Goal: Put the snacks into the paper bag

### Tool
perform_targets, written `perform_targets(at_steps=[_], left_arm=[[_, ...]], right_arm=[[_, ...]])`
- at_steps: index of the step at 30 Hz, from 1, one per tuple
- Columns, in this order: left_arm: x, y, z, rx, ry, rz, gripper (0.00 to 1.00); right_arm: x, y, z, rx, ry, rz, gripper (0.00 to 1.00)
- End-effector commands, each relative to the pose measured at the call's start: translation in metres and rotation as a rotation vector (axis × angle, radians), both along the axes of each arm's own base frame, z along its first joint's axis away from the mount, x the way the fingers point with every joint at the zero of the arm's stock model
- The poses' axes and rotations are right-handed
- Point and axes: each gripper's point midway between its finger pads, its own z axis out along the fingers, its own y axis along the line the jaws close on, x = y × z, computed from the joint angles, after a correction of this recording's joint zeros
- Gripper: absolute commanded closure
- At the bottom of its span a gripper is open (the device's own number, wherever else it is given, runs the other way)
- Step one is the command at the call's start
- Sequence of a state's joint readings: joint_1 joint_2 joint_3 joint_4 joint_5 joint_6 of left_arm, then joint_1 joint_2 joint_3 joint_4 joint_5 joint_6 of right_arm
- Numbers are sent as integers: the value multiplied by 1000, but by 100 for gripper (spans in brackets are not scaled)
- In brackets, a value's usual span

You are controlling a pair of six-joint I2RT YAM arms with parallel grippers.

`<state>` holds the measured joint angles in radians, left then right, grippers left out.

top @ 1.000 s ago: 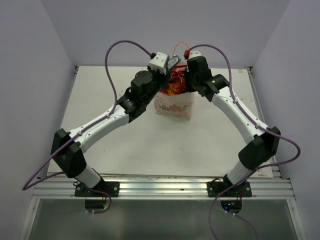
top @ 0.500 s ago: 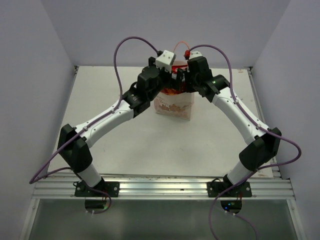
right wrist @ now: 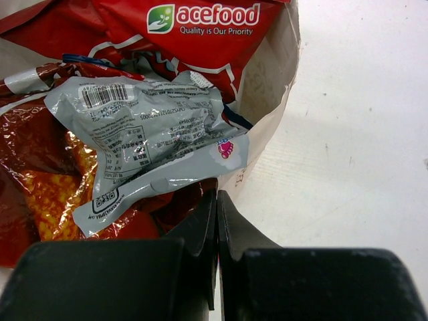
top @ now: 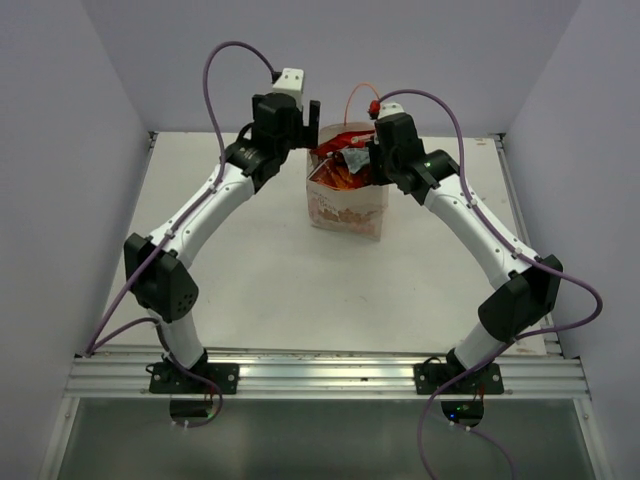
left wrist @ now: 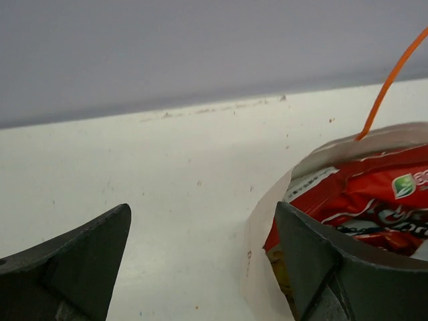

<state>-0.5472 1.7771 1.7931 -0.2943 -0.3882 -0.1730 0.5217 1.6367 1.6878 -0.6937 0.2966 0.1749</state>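
The paper bag (top: 345, 210) stands upright at the back middle of the table, its mouth full of snacks (top: 340, 165). In the right wrist view a silver foil packet (right wrist: 147, 140) lies on top of a red-orange chips bag (right wrist: 47, 194) and a red-white chips bag (right wrist: 194, 27). My right gripper (right wrist: 217, 194) is shut on the bag's right rim (right wrist: 267, 114). My left gripper (left wrist: 202, 207) hangs open and holds nothing, just left of the bag's rim (left wrist: 267, 207). It is raised beside the bag's left side (top: 303, 118).
An orange cord handle (left wrist: 391, 80) stands up from the bag's far rim. The back wall rises right behind the bag, and side walls close in the table (top: 220, 270) on the left and right.
My left gripper has opened over the bag's mouth and drawn back down and to the left. The silver packet now lies in the bag. The right arm has not moved.
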Motion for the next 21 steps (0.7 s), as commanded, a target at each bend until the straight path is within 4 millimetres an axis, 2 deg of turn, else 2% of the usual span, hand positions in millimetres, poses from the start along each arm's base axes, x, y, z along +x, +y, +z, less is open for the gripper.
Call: perform_targets(at_steps=[1,4,8,10,12,13,14,16,18,21], left_arm=[[-9,-2,-42,6,193,-22,7],[-13,-10,-50,-27,211,-55,6],[-14,-8,-62,-10,239,-50,5],[-15,-11,-69,-8,255,-62,8],[-17,-11,-73,-8,262,-66,50],[-18,-10,-73,-14,262,-58,80],[-19,-8,-70,-20,257,-49,100],[-20,-6,-68,-23,254,-43,100],[-28,-5,-56,-40,243,-54,100],[-44,3,-28,-69,207,-48,100]], right_arm=[[-1,2,23,40,-63,3,100],[1,3,22,45,-61,3,100],[0,3,22,47,-59,2,100],[0,2,21,44,-58,1,100],[-1,2,19,41,-55,2,100],[-1,2,19,41,-55,2,100],[-1,2,19,40,-54,2,100],[-1,3,20,45,-55,4,100],[-3,2,21,39,-47,7,100],[-7,1,36,7,-68,10,100]])
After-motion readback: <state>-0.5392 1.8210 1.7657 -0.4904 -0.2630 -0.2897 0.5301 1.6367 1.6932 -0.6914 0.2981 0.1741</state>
